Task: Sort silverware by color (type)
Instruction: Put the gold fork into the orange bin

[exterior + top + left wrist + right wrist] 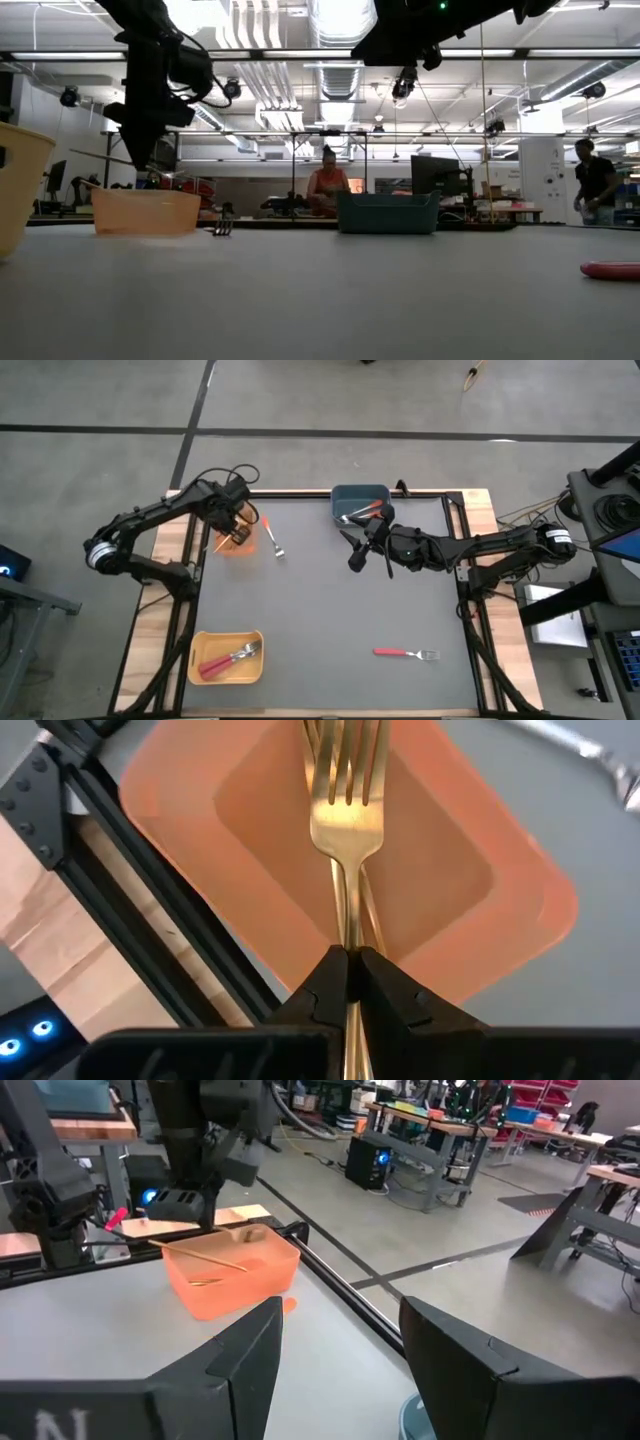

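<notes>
Our left gripper [350, 965] reaches down over the orange bin [250, 840], pinching a gold fork [345, 810] above it, while our right gripper [340, 1340] hovers open-jawed beside the blue-grey bin [360, 503].

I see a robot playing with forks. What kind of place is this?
Probably a robot lab or workshop: exposed ceiling pipes, workbenches with computers, and a person sitting beyond the table.

Left arm's gripper [150, 160] hangs over orange bin [146, 211] — blue-grey bin [388, 213] mid-table, red-handled fork [612, 269] at right edge.
</notes>
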### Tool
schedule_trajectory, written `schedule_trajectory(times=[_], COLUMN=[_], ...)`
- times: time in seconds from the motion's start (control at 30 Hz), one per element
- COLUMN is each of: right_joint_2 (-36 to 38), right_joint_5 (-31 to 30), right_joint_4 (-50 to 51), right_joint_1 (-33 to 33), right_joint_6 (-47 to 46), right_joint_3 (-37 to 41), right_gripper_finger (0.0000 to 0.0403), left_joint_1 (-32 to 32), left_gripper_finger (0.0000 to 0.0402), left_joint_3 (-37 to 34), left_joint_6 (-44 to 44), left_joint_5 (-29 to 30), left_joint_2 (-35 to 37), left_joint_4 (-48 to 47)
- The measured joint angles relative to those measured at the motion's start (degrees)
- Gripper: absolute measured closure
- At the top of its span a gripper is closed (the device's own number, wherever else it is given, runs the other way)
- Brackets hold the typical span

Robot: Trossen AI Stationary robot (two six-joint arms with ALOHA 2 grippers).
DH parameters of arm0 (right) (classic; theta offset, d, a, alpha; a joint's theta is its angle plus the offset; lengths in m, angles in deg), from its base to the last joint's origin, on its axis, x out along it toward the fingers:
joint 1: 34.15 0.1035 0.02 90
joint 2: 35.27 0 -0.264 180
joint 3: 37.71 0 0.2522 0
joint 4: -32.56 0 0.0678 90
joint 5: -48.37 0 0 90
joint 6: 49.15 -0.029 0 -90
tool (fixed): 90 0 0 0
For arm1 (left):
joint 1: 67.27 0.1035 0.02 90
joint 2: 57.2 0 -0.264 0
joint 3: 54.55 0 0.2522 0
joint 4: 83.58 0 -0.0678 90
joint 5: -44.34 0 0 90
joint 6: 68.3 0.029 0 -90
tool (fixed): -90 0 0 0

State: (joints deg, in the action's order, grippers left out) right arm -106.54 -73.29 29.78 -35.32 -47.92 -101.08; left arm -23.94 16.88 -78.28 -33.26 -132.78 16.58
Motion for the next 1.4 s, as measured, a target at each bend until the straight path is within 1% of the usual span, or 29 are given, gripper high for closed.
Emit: schedule_trajectory(times=[0.1, 0.2, 0.27, 0.43, 0.7, 0.87, 1.07, 1.2, 1.4], right_joint_2=[0.0, 0.0, 0.0, 0.0, 0.0, 0.0, 0.0, 0.0, 0.0], right_joint_5=[0.0, 0.0, 0.0, 0.0, 0.0, 0.0, 0.0, 0.0, 0.0], right_joint_4=[0.0, 0.0, 0.0, 0.0, 0.0, 0.1, 0.1, 0.1, 0.1], right_joint_1=[0.0, 0.0, 0.0, 0.0, 0.0, 0.0, 0.0, 0.0, 0.0], right_joint_6=[0.1, 0.2, 0.3, 0.5, 0.4, 0.3, 0.4, 0.4, 0.4], right_joint_3=[0.0, 0.0, 0.0, 0.0, 0.0, 0.0, 0.0, 0.0, 0.0], right_gripper_finger=[0.0209, 0.0209, 0.0209, 0.0209, 0.0209, 0.0209, 0.0209, 0.0209, 0.0209], left_joint_1=[0.0, 0.0, 0.0, 0.0, 0.2, 0.8, 1.5, 2.7, 5.1], left_gripper_finger=[0.0401, 0.0401, 0.0401, 0.0401, 0.0401, 0.0401, 0.0401, 0.0401, 0.0401], left_joint_3=[0.0, 0.0, 0.0, 0.0, 0.0, 0.0, 2.4, 3.8, 3.7], left_joint_6=[2.5, 4.3, 4.9, 4.9, 2.5, 2.4, 2.4, 3.0, 3.2], left_joint_5=[-0.4, -2.6, -3.0, -3.0, -2.9, -2.6, -2.5, -2.5, -2.5], left_joint_2=[-1.7, -3.4, -4.6, -7.1, -10.7, -11.6, -11.6, -11.6, -11.6], left_joint_4=[-1.1, -1.0, -1.2, -1.4, -0.9, -0.8, -0.7, -0.4, 0.6])
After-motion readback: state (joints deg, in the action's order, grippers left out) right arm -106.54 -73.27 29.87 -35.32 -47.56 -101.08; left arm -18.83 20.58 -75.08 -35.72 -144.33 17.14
